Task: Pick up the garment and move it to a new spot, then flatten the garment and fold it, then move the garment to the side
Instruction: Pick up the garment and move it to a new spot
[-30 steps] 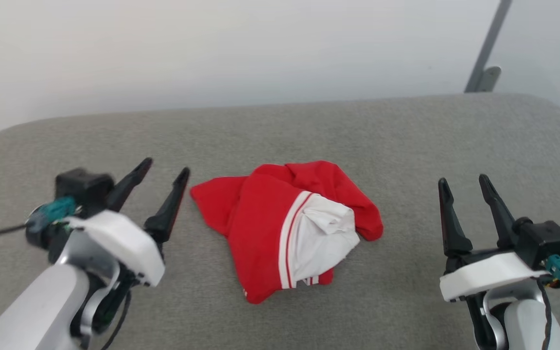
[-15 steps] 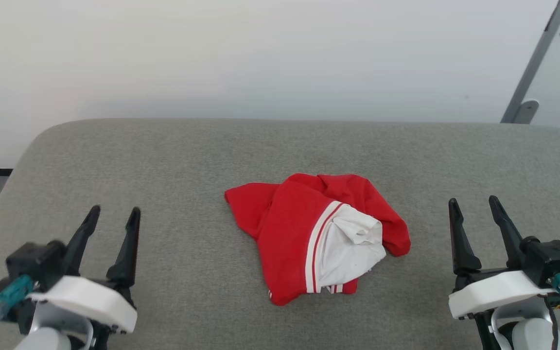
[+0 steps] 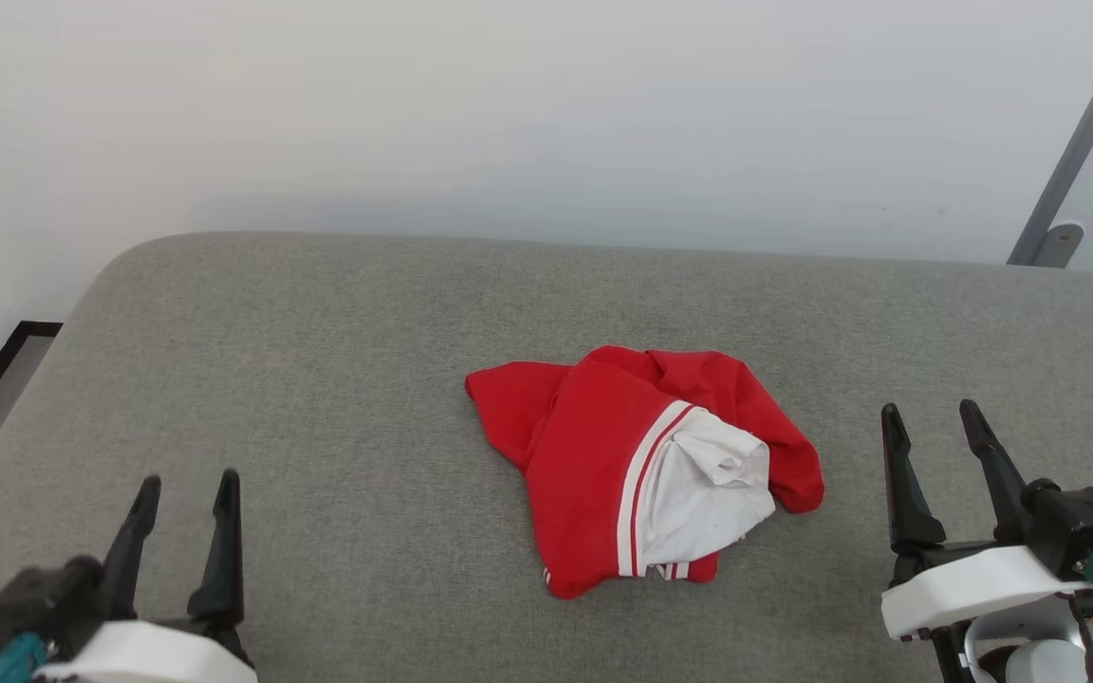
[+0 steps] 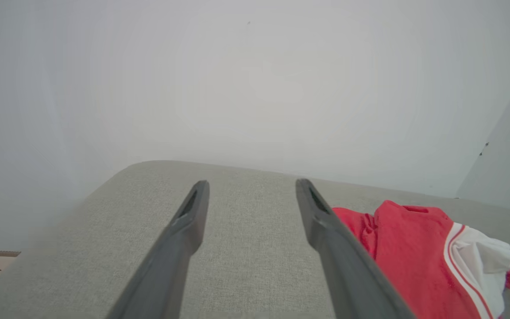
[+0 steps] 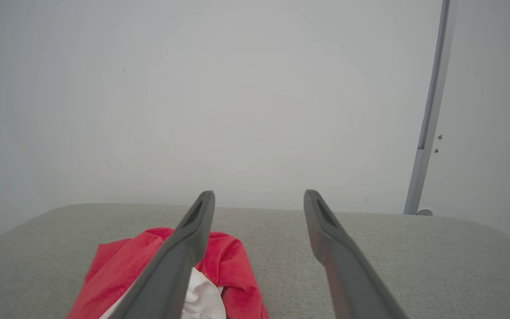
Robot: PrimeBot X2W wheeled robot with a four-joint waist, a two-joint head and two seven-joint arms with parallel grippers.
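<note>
Your left gripper [image 3: 189, 479] and right gripper [image 3: 928, 408] both have their fingers spread wide and hold nothing. They flank the garment [image 3: 603, 446], which lies crumpled mid-cushion [image 3: 319, 313] with its white sleeve up. The right wrist view adds a grey post [image 5: 430, 110] against the wall; a second ago the left fingers tilted just beside the garment's edge, and now they sit well apart from it.

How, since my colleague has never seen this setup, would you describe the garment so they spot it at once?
A grey cushioned surface stands against a pale wall. Near its middle, between the left gripper and the right gripper, the garment lies crumpled. Nothing else is bright red, and one white sleeve with striped trim shows on top.
</note>
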